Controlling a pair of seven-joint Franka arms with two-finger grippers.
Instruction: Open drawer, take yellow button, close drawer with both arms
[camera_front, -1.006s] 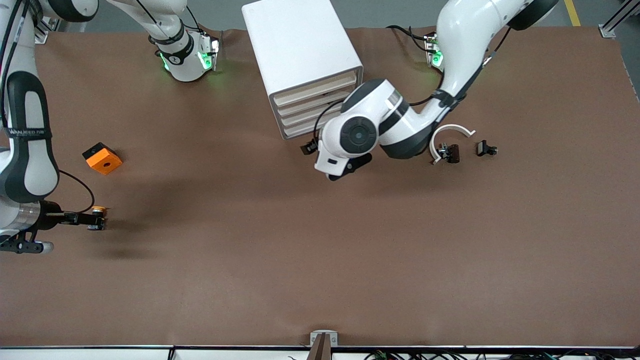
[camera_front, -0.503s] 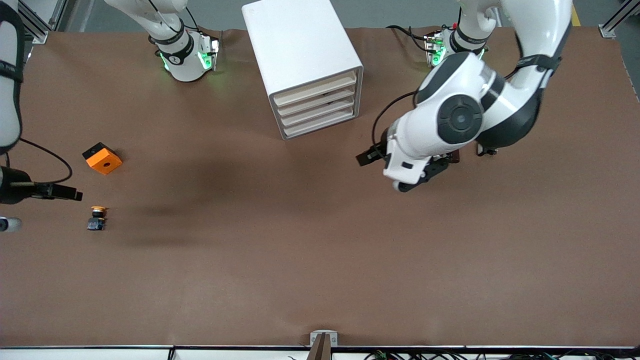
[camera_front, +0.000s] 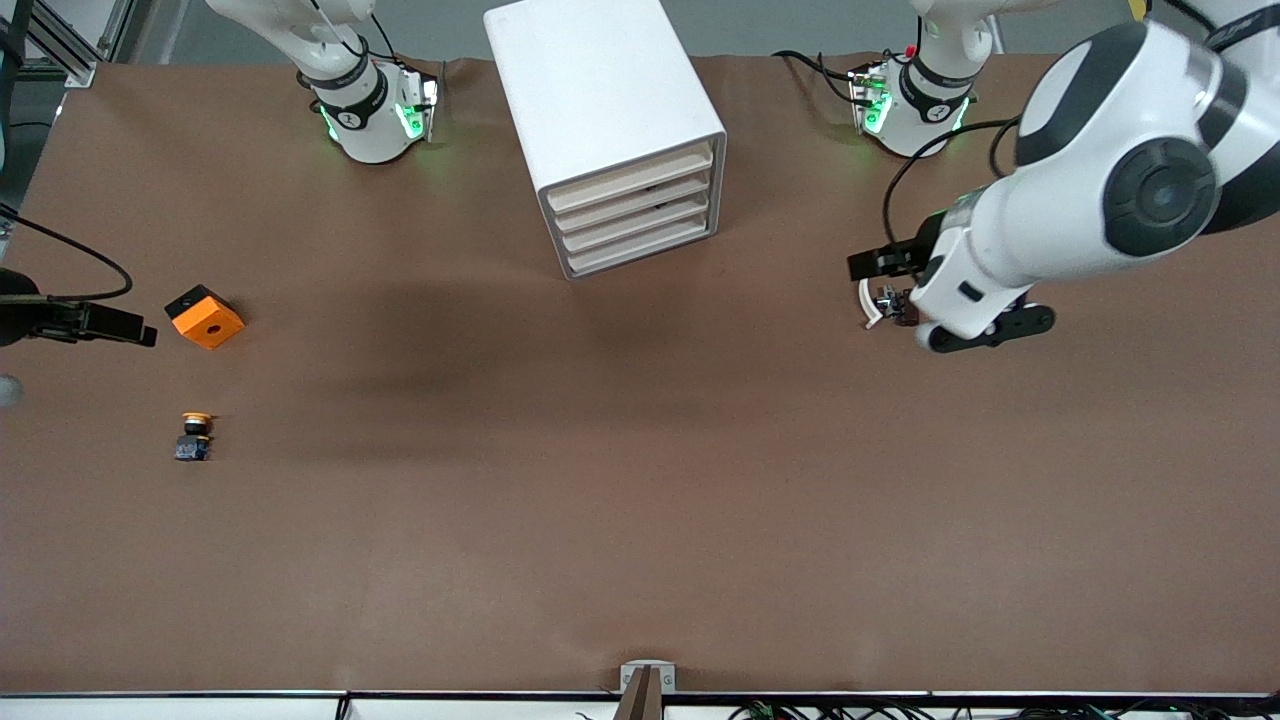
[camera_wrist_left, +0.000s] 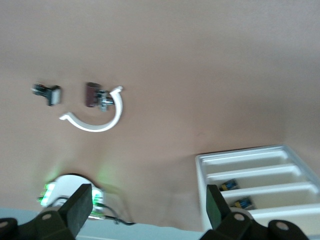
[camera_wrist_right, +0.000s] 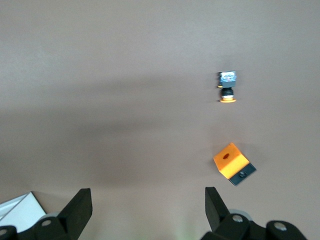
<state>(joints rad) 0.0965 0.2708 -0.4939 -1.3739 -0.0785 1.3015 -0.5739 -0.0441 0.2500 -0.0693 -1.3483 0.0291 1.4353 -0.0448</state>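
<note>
Showing both arms drawn back from their work: the right gripper (camera_front: 135, 335), jaws spread wide and empty, now hangs apart from the button (camera_front: 194, 436), which lies released on the table (camera_front: 640, 500) beside the orange block (camera_front: 205, 316). A second ago those fingers stood at the button. The left gripper (camera_front: 872, 263), likewise wide and empty, has swung away from the cabinet (camera_front: 600, 120) to above the white-arc clips (camera_front: 885, 305). All four drawers (camera_front: 630, 215) sit flush; the task appears complete.

No readable text, label, brand or number shows anywhere.
</note>
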